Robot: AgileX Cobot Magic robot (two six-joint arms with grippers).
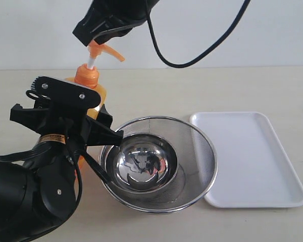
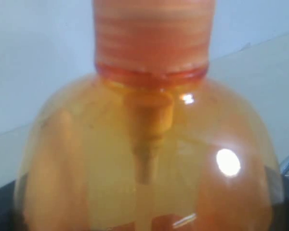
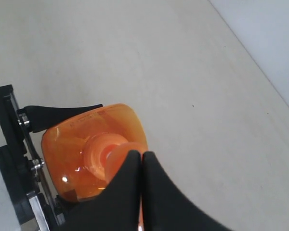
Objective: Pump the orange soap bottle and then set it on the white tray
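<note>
Okay, orange soap bottle [image 1: 88,76]: upright at the left of the counter [image 1: 192,91], well apart from the tray; base hidden behind the left arm, can't tell if it rests on the counter.
Pump head [image 1: 105,50]: orange, on a white stem [image 1: 92,62], spout pointing right in the exterior view.
Left gripper [image 1: 93,113]: jaws pinching the bottle's body from both sides, just below the shoulder; the bottle [image 2: 144,159] fills its wrist view.
Right gripper [image 1: 97,36]: comes down from above, jaws pressed together, tip on top of the pump head; the wrist view shows the joined jaws [image 3: 141,166] right over the bottle's neck [image 3: 86,154].
White tray [image 1: 252,156]: flat on the counter at the right, nothing on it.
Mesh strainer [image 1: 194,138]: between bottle and tray, steel bowl [image 1: 141,161] inside it; its rim overlaps the tray's left edge in the exterior view, contact unclear.
Cable [image 1: 202,56]: black, looping down from the right arm.
</note>
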